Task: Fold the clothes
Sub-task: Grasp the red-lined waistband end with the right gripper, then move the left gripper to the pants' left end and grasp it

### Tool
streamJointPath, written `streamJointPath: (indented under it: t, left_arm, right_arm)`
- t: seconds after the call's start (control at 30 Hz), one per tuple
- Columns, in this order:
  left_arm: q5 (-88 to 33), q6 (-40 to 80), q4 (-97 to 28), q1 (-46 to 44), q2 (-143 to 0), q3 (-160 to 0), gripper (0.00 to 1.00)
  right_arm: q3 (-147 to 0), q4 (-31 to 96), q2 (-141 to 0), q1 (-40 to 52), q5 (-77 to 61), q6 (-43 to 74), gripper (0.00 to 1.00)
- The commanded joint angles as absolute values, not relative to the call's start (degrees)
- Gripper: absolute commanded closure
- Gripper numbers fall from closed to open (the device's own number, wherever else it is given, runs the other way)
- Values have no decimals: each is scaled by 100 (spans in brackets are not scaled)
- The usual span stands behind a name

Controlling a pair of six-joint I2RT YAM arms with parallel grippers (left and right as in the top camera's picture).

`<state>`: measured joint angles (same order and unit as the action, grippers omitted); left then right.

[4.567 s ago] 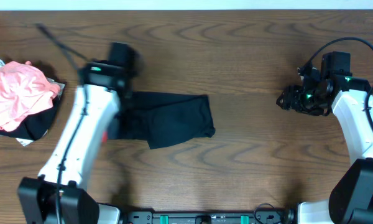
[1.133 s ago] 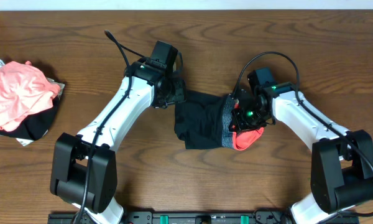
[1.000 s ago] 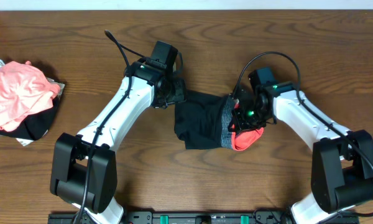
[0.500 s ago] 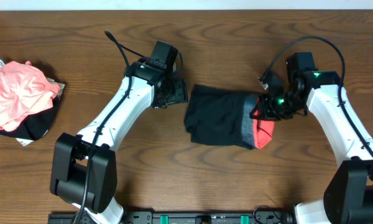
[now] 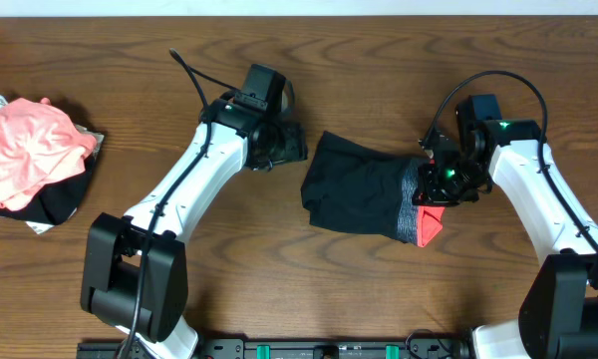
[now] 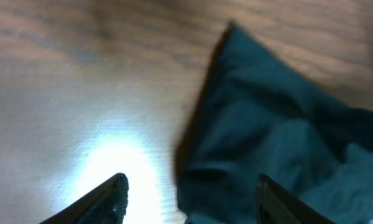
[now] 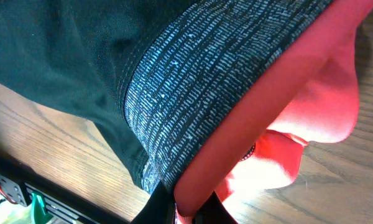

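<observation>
Pinching the coral-red edge of the grey waistband, the right gripper was closed tight on the leggings. In its wrist view the two fingertips met over the red trim at the bottom of the frame, and the heathered grey band ran up and away from them into the black fabric. Whether that end was raised off the wood could not be told.

The left gripper stood with its jaws apart and held nothing. It sat just beside the left edge of the black fabric, and in its wrist view the cloth's edge lay on the wood below the gap between the fingertips.

The leggings lay as a folded, roughly rectangular bundle near the middle of the table, between the two arms, with the waistband end to the right. Well apart from them, at the table's far left edge, was a heap of pink and black clothing.
</observation>
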<state>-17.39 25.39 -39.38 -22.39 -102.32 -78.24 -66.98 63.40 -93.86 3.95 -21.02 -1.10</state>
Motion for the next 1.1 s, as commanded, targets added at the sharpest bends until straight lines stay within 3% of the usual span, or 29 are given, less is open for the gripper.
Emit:
streamJointPath:
  t: [0.0,0.4,0.6,0.73,0.87,1.07]
  left_arm:
    - [-1887,2462,-3798,-2405,-10116,-7778,33]
    - [-1883,2517,-2982,-3105,-10735,-7778,32]
    - [-1968,2532,-3739,-3439,-11314,-7778,33]
    - [-2641,2532,-4366,-3632,-11544,-7778,43]
    - [-2829,2532,-4722,-3677,-11524,-7778,43]
    - [-2735,2528,-4930,-3583,-11524,-7778,43]
  right_arm:
    - [-6663,6344,-9365,370,-2034,-134,94]
    - [-6663,6331,-9365,370,-2034,-132,95]
    - [-6663,6309,-9365,370,-2034,-132,95]
    - [-6663,6252,-9365,370,-2029,-132,95]
    - [-6663,6093,-9365,368,-2001,-67,95]
    - [-6663,5867,-9365,364,-932,550,94]
